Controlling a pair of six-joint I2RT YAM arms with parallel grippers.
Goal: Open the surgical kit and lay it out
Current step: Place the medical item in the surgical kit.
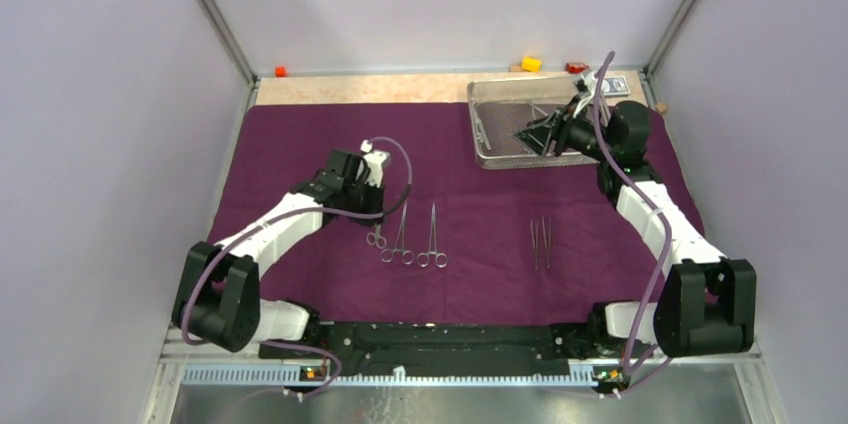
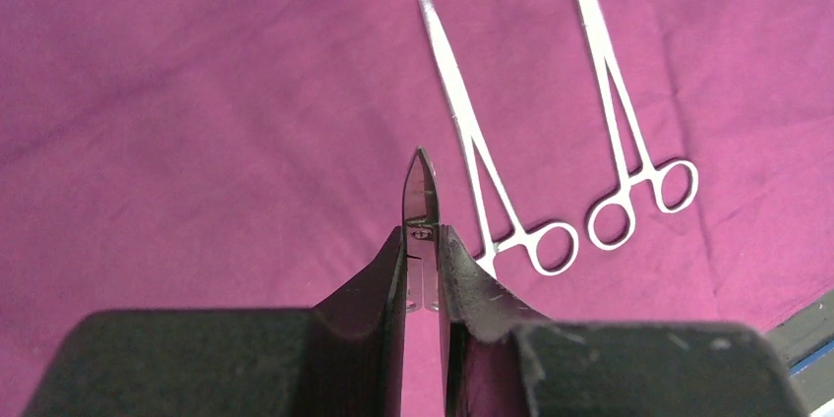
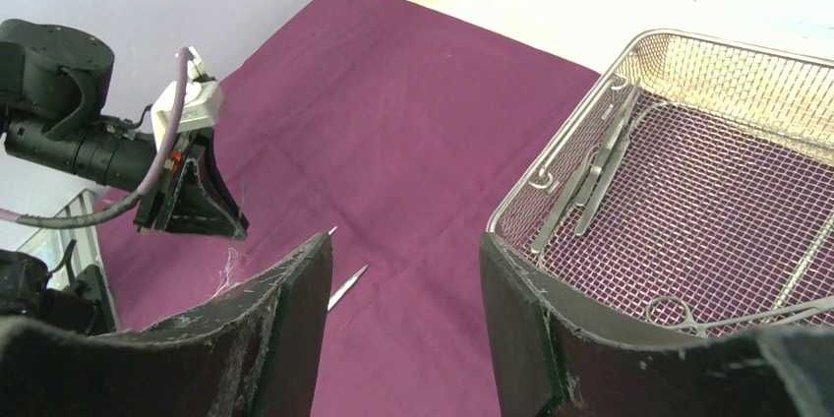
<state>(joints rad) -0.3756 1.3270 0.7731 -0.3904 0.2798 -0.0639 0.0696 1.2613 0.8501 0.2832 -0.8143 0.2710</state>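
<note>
The dark purple cloth (image 1: 300,134) lies spread flat over the table. Two ring-handled clamps (image 1: 400,239) (image 1: 434,239) lie side by side on it, and tweezers (image 1: 541,242) lie further right. My left gripper (image 1: 372,212) (image 2: 423,230) is shut on a small pair of steel scissors (image 2: 421,186), just left of the two clamps (image 2: 472,132) (image 2: 615,92). The wire-mesh tray (image 1: 480,94) (image 3: 551,166) stands at the back right with several instruments (image 3: 600,161) inside. My right gripper (image 1: 535,134) (image 3: 405,240) stands open above the tray, holding nothing.
A yellow block (image 1: 531,64), a red block (image 1: 576,67) and a blue-white card packet (image 1: 617,85) lie behind the tray. Another small red block (image 1: 281,71) sits at the back left. Bare tabletop (image 1: 360,89) runs along the cloth's far edge.
</note>
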